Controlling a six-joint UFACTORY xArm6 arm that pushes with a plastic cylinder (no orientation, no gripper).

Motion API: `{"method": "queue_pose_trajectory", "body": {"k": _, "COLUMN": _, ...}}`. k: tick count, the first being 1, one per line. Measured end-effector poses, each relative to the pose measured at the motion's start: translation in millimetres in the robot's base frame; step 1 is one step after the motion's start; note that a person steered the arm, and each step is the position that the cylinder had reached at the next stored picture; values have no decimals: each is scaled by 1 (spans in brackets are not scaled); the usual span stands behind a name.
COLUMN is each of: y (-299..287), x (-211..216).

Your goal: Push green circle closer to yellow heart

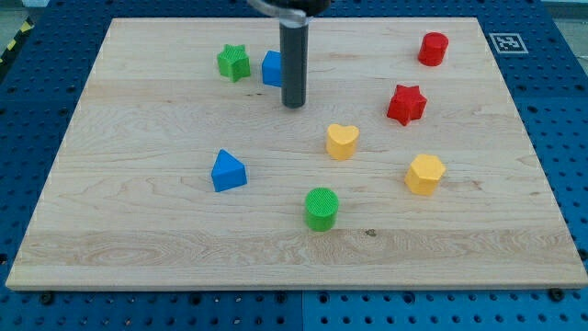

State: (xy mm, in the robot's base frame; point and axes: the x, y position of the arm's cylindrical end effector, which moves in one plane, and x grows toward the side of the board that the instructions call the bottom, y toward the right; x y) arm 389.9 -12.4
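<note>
The green circle (pixel 322 208) sits on the wooden board (pixel 138 230) toward the view's bottom, just below centre. The yellow heart (pixel 342 141) lies above it and slightly to the right, a short gap apart. My tip (pixel 293 103) rests on the board up and to the left of the yellow heart, well above the green circle, touching neither. The rod partly covers a blue block (pixel 272 68) just to its left.
A green star (pixel 233 62) is at the top left. A blue triangle (pixel 228 171) lies left of the green circle. A red star (pixel 405 104) and a red cylinder (pixel 433 48) are at the upper right. A yellow hexagon (pixel 424 174) is at the right.
</note>
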Motion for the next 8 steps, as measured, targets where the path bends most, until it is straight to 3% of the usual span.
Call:
{"method": "queue_pose_trajectory", "body": {"k": 2, "y": -3, "x": 85}}
{"method": "queue_pose_trajectory", "body": {"k": 3, "y": 30, "x": 125}}
{"method": "queue_pose_trajectory", "body": {"k": 5, "y": 85, "x": 152}}
{"method": "queue_pose_trajectory", "body": {"k": 6, "y": 84, "x": 179}}
{"method": "queue_pose_trajectory", "body": {"k": 8, "y": 39, "x": 194}}
